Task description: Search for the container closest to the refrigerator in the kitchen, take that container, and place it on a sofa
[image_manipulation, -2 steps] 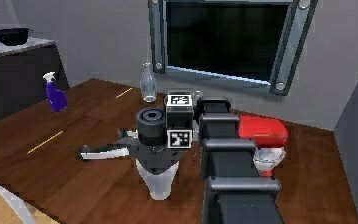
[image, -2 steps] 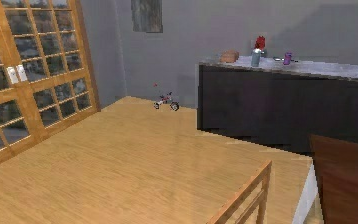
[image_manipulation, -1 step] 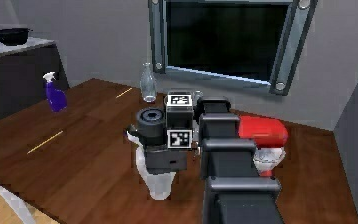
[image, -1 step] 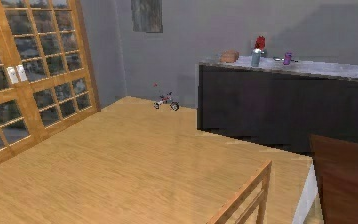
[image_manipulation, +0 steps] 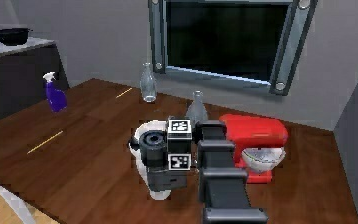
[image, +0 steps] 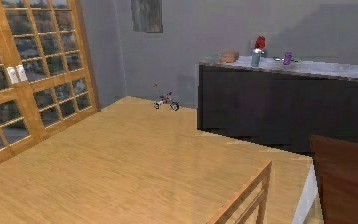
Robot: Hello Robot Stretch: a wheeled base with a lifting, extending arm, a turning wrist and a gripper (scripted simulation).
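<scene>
Pincer: dark body with thin fingers [image_manipulation: 145,151] at the arm's far end, left of two white marker squares [image_manipulation: 179,128]. We cannot tell whether the fingers are apart or together.
Hold: a white pot stands on the tabletop right at the pincer, so we cannot tell whether it holds anything.
Container: we cannot say for certain which item it is. The white pot [image_manipulation: 144,131] is rounded and sits mid-tabletop, left of the mixer.
Arm: dark square bar [image_manipulation: 227,196] rising from the arm side view's bottom edge.
Tabletop: dark brown wood [image_manipulation: 87,150].
Mixer: red [image_manipulation: 251,140], with a metal bowl, just right of the markers.
Bottles: two of clear glass, one [image_manipulation: 147,82] toward the window, one [image_manipulation: 197,104] just behind the markers.
Sprayer: blue [image_manipulation: 54,93], at the tabletop's left, well apart from the pot.
Sticks: two thin yellow ones lying flat [image_manipulation: 44,142] [image_manipulation: 124,92].
Bowl: dark [image_manipulation: 9,36], on a grey ledge in the upper left corner.
Window: dark pane, grey frame [image_manipulation: 227,40].
Forward view: pale wood surface [image: 177,165] in the foreground, with a chair back [image: 249,196] at its near edge.
Cabinet: dark [image: 277,100], with a grey top carrying a brown item [image: 229,56], a red-topped item [image: 258,50] and a small purple item [image: 287,58].
Tricycle: small toy [image: 167,101], left of the cabinet.
Doors: wooden and glazed [image: 37,70], at the forward view's left.
</scene>
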